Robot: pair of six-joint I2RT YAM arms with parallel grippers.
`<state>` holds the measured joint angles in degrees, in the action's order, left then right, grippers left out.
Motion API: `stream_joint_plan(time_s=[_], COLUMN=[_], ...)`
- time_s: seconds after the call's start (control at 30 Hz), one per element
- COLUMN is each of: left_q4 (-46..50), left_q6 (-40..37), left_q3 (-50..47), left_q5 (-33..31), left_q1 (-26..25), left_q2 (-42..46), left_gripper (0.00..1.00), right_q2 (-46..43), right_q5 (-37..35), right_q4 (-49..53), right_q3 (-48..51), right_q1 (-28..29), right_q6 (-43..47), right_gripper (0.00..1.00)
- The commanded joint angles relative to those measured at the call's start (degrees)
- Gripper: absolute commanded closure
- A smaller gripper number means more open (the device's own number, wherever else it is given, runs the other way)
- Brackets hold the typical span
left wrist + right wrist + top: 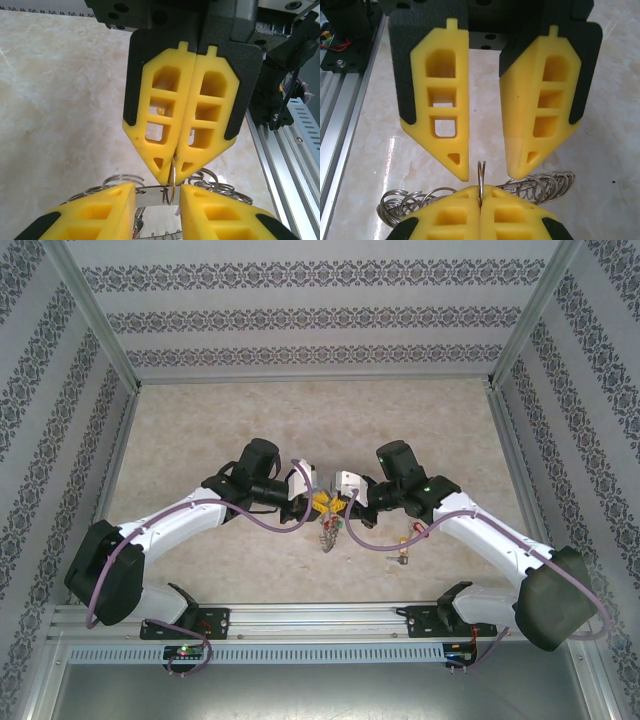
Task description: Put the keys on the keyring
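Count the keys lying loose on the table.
2, though both are small and blurred: one key beside the right arm, another just nearer the bases. Others may hang hidden at the keyring.

1. A robotics lab test cell: aluminium frame posts point(100, 325) hold patterned wall panels point(310, 300) on the left, right and far sides.
2. A slotted aluminium rail point(320, 618) along the near edge carries two cabled robot arms point(190, 512).
3. Marble-look tabletop point(300, 410).

Beneath the left pincer point(321, 503) and right pincer point(338, 505) spreads a glossy beige marble-patterned bench point(300, 410), with white walls banded in grey floral stripes point(320, 310) rising beyond and beside them, framed by silver aluminium posts point(92, 310).
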<state>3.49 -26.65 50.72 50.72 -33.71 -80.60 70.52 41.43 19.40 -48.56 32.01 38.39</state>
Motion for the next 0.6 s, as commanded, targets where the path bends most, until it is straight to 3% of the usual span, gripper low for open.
stream_joint_plan(time_s=[0.0,0.23,0.43,0.57], left_q4=[0.4,0.4,-1.2,-6.0], left_q6=[-1.8,-0.7,0.4,2.9], left_q3=[1.0,2.6,1.8,-0.4], left_q5=[-0.1,1.6,1.1,0.3], left_q1=[-0.9,-1.2,-1.4,-1.5], left_q2=[-0.7,-2.1,-1.4,-0.1], left_gripper=[0.69,0.80,0.99,1.00], right_q2=[-2.0,-2.3,-2.1,-3.0], right_q5=[3.2,5.4,4.7,3.2], right_q4=[-2.9,-3.9,-3.3,-3.7], right_q3=[0.8,0.9,0.9,2.0], right_q1=[-0.1,-0.3,-0.4,-0.9], right_q6=[-1.6,-4.0,-4.6,-4.8], right_gripper=[1.00,1.00,1.00,0.97])
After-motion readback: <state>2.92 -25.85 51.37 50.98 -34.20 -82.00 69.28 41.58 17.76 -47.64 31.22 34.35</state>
